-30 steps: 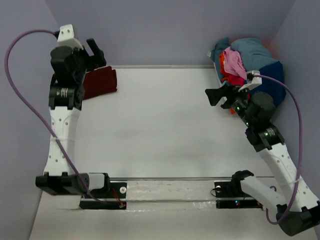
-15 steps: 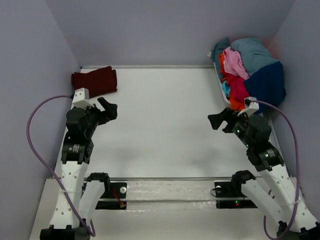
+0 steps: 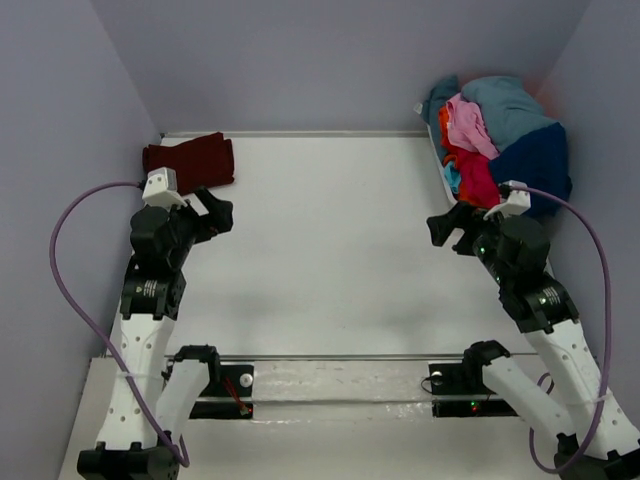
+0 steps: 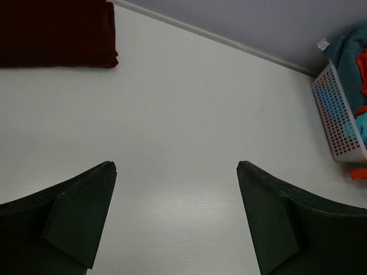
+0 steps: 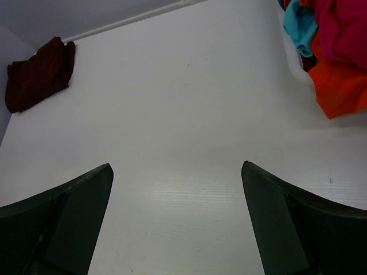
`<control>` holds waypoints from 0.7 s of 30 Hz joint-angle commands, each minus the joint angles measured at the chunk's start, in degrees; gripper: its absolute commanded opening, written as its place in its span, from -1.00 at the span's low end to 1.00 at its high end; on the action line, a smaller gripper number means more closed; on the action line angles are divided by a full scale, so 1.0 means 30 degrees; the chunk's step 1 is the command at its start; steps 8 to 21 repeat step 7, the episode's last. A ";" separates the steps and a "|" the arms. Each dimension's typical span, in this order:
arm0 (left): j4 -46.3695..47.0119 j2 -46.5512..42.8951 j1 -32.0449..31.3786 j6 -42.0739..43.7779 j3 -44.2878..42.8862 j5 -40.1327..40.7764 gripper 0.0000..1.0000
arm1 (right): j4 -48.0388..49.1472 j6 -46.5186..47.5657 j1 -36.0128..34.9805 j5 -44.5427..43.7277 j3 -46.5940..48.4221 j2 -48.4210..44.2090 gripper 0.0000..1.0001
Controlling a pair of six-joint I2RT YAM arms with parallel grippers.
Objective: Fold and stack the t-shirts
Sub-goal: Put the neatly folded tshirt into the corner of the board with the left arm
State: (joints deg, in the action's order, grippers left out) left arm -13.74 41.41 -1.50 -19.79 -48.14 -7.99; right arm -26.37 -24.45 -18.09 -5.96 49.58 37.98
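Note:
A folded dark maroon t-shirt point(image 3: 190, 163) lies at the table's far left corner, also seen in the left wrist view point(image 4: 54, 33) and the right wrist view point(image 5: 37, 77). The other t-shirts, pink point(image 3: 468, 122), teal-blue point(image 3: 505, 100), navy point(image 3: 540, 165) and red point(image 3: 478, 182), are heaped in a white basket point(image 4: 339, 117) at the far right. My left gripper point(image 3: 215, 212) hangs open over bare table just in front of the maroon shirt, holding nothing point(image 4: 176, 167). The right gripper point(image 3: 447, 226) is open and empty point(image 5: 176, 167), left of the basket.
Lavender walls close in the table on the left, back and right. A metal rail point(image 3: 330, 358) runs across the near edge between the two arm bases. Purple cables point(image 3: 60, 270) loop off each wrist.
A second ago the left arm reached high over the maroon shirt; it has pulled back and down toward its base. The right gripper drew back slightly and shifted right. Both stayed open.

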 commanded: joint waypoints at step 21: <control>0.0448 0.0143 0.0001 0.1148 -0.1385 0.0114 0.98 | 0.0911 0.1588 -0.0123 -0.0239 0.1751 0.0906 1.00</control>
